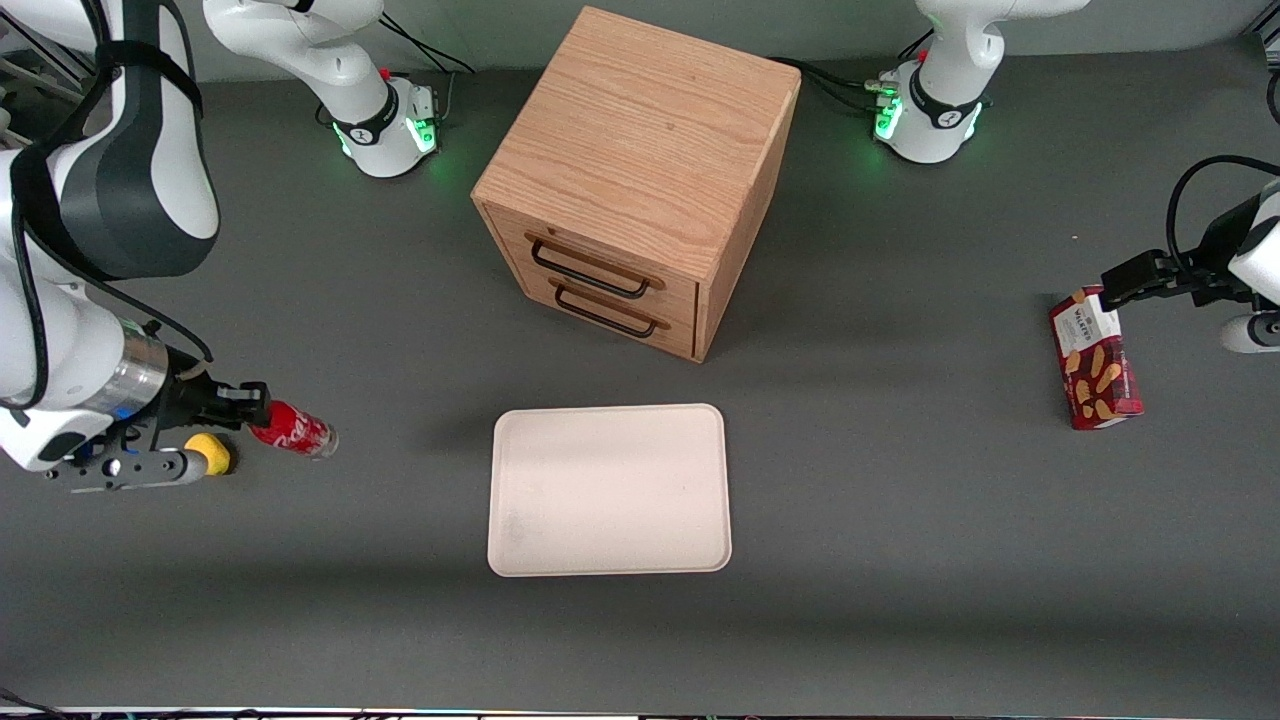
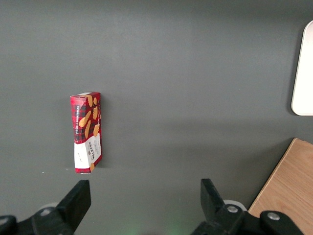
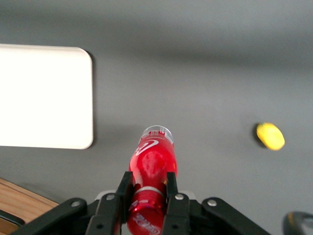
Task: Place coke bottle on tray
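Observation:
The coke bottle (image 1: 293, 428) is a small red bottle with white script. It is held tilted above the table at the working arm's end, its clear base pointing toward the tray. My gripper (image 1: 252, 403) is shut on the bottle near its cap end. In the right wrist view the bottle (image 3: 152, 166) sits between the two black fingers (image 3: 125, 192) of the gripper (image 3: 148, 188). The cream-white tray (image 1: 608, 490) lies flat on the table in front of the wooden cabinet, apart from the bottle. It also shows in the right wrist view (image 3: 44, 95).
A yellow lemon-like object (image 1: 212, 452) lies on the table just under the gripper; it shows in the right wrist view too (image 3: 270, 135). A wooden drawer cabinet (image 1: 640, 180) stands farther from the front camera than the tray. A red biscuit box (image 1: 1094, 360) lies toward the parked arm's end.

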Motion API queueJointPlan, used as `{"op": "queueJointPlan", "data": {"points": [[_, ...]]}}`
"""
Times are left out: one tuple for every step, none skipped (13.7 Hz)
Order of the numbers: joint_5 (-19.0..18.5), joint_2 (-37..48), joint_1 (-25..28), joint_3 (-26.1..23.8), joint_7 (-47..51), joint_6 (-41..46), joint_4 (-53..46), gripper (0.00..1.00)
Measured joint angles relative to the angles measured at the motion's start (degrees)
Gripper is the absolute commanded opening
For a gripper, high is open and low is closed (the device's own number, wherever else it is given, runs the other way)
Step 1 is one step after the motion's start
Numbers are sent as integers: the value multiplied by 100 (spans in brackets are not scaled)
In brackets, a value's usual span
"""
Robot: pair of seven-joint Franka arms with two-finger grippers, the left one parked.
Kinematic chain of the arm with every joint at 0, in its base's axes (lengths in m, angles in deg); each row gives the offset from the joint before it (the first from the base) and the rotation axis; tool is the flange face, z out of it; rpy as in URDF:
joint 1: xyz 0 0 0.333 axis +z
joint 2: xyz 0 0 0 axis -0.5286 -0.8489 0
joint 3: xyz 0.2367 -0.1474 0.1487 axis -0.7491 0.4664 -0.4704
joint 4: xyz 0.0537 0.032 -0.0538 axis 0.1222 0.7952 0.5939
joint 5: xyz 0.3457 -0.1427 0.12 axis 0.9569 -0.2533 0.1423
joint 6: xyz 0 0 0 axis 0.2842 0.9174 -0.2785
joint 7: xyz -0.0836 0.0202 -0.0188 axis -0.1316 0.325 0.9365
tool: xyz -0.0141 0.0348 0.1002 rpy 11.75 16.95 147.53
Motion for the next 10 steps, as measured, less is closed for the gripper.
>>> {"op": "queueJointPlan", "data": {"points": [[23, -260, -6, -99, 0, 52, -375, 0], [29, -519, -5, -203, 2, 58, -663, 0], [31, -782, -2, -292, 5, 7, -893, 0], [34, -1012, -5, -362, 6, -106, -1053, 0], [36, -1218, -13, -441, 6, -262, -1160, 0], [37, -1384, -20, -530, 6, -430, -1227, 0], [39, -1513, -25, -632, 6, -603, -1270, 0], [40, -1627, -28, -753, 6, -738, -1306, 0], [40, -1733, -20, -865, 6, -873, -1328, 0], [40, -1832, -3, -955, 6, -1022, -1332, 0]]}}
